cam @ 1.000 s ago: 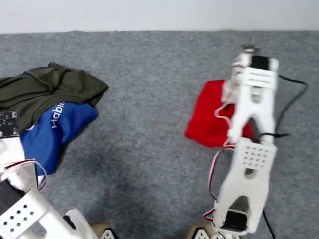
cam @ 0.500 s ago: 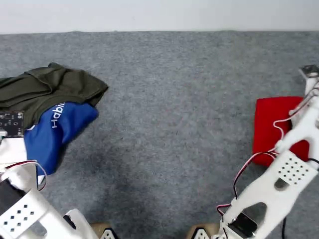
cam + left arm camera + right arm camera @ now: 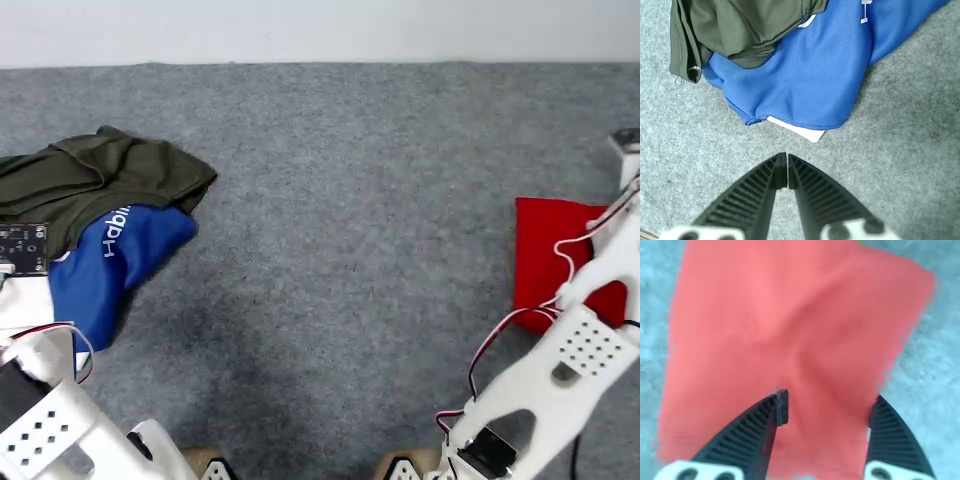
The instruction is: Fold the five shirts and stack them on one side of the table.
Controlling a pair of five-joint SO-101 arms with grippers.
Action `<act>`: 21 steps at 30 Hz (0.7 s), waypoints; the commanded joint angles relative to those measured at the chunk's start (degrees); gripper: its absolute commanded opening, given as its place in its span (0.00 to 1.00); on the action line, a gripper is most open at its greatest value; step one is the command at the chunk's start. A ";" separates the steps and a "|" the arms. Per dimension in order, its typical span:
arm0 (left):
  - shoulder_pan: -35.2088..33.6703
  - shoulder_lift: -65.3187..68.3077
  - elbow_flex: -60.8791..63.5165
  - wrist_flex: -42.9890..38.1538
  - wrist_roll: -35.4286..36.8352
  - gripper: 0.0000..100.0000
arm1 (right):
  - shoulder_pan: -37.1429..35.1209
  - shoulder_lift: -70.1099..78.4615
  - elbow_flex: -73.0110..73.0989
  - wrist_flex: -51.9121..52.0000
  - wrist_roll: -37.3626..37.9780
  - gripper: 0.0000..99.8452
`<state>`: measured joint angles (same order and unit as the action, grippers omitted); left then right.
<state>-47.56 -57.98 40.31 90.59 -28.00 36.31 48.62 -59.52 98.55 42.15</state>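
A folded red shirt [image 3: 542,258] lies at the table's right edge, partly under my right arm [image 3: 572,350]. In the right wrist view, my right gripper [image 3: 830,407] stands open just over the red shirt [image 3: 790,325], one finger on each side of a crease. At the left, an olive shirt [image 3: 100,178] lies crumpled on a blue shirt [image 3: 112,262], with a white one [image 3: 20,300] beneath. My left gripper [image 3: 787,162] is shut and holds nothing. It hovers over bare carpet just short of the blue shirt [image 3: 805,75], the olive shirt [image 3: 740,25] and a white corner [image 3: 801,131].
Grey carpet [image 3: 340,220] covers the table, with a wide bare stretch between the left pile and the red shirt. A pale wall runs along the far edge. My left arm's base [image 3: 50,420] sits at the near left corner.
My right arm swung from centre right to the table's right edge, and the red shirt went with it. The left arm and the left pile stayed put.
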 commanded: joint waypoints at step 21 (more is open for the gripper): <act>0.00 -0.79 -0.22 -0.70 -0.79 0.02 | 9.36 -1.89 18.73 4.35 -0.70 0.01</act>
<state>-47.56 -57.98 40.31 90.59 -28.00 44.57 47.47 -40.62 100.48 41.71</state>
